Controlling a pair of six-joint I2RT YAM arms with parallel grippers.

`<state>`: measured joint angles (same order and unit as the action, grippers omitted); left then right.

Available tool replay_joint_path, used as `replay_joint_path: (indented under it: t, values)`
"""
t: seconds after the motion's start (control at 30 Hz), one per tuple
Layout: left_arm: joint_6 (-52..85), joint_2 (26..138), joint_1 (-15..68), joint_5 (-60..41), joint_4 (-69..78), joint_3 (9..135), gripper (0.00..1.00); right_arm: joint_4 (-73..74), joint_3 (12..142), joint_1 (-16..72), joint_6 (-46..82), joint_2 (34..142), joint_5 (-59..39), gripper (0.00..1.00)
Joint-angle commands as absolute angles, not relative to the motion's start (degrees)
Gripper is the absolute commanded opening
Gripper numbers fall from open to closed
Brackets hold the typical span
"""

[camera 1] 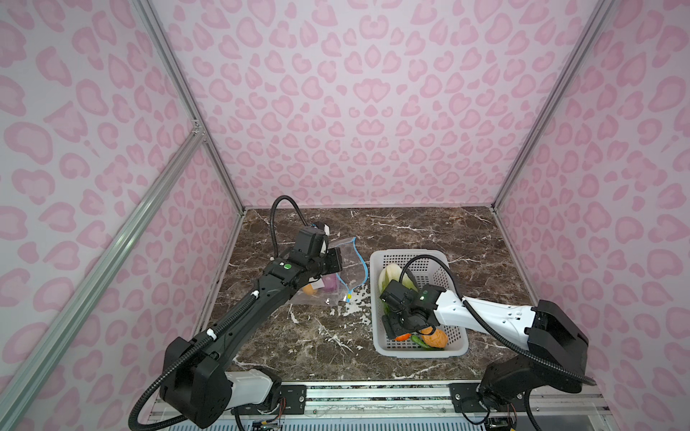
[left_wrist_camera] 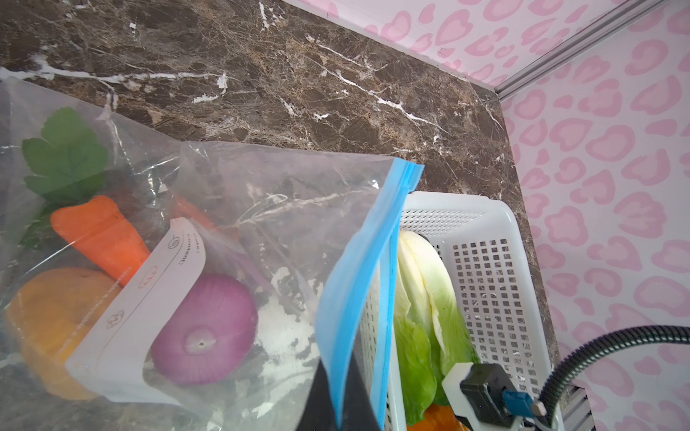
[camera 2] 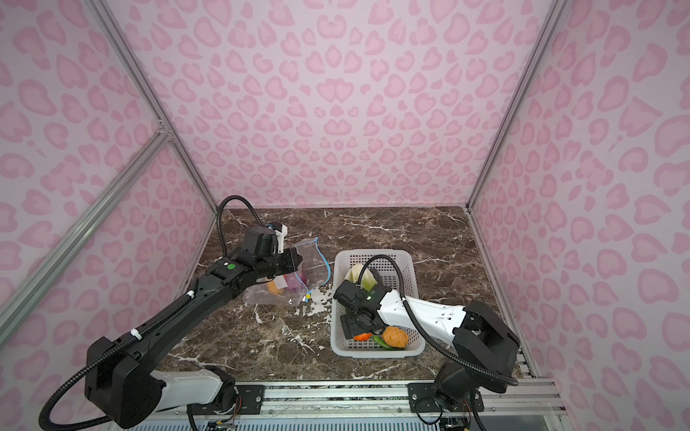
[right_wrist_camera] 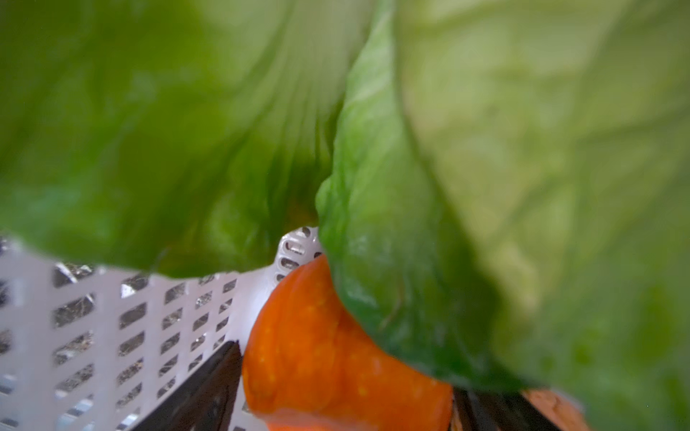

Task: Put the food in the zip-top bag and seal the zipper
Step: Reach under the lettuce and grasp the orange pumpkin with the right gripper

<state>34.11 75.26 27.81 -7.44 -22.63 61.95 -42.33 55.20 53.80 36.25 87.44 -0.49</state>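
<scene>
The zip-top bag point(camera 1: 345, 249) is on the left half of the brown marble-look table point(camera 1: 410, 227). Its mouth faces right toward the basket, and its long top edge runs roughly far-to-near. The zipper point(camera 1: 361, 261) is a thin light-blue strip that bows outward, so the mouth gapes. Its yellow-marked end point(camera 1: 348, 297) is the near one, down by the tabletop.

The left gripper point(camera 1: 338, 263) is pinched tight on that blue strip and holds the mouth side up, while the rest of the bag slumps on the table. Through the floppy, crinkly clear film you can see a carrot point(left_wrist_camera: 100, 239), a round orange fruit point(left_wrist_camera: 48, 321), a purple onion point(left_wrist_camera: 205, 332) and a flat green leaf point(left_wrist_camera: 65, 156). The curled white label point(left_wrist_camera: 149, 294) partly covers them.

Just right of the bag is the white perforated basket point(camera 1: 422, 352). The cabbage point(camera 1: 388, 274) lies lengthwise in it, pale end far and leafy end near, with its middle hidden under the right arm.

The right gripper point(camera 1: 395, 326) is down inside the basket, fingers spread either side of a smooth orange piece point(right_wrist_camera: 336, 354). I can't tell if it's actually squeezing it, because blurry cabbage leaves fill most of that wrist view. A lumpy potato point(camera 1: 437, 337) and a green piece point(camera 1: 420, 341) sit at the near end.
</scene>
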Motion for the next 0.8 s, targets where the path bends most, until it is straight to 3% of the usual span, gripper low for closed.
replay_joint_path:
  t: [0.0, 0.33, 0.63, 0.77]
  values:
    - [34.5, 75.0, 27.8, -7.2, -21.2, 61.8, 0.02, -43.6, 55.6, 54.1, 36.4, 88.1, 1.4, 0.89]
    - [34.5, 74.9, 27.8, -7.1, -21.1, 61.8, 0.02, -42.9, 55.6, 54.6, 36.2, 90.1, 1.2, 0.91]
    - [34.6, 74.9, 27.8, -7.0, -21.1, 61.8, 0.02, -43.5, 55.5, 54.5, 36.6, 87.4, 3.0, 0.77]
    - [34.5, 74.8, 27.8, -6.9, -21.1, 61.8, 0.02, -43.6, 55.3, 54.0, 36.2, 84.2, 3.1, 0.75]
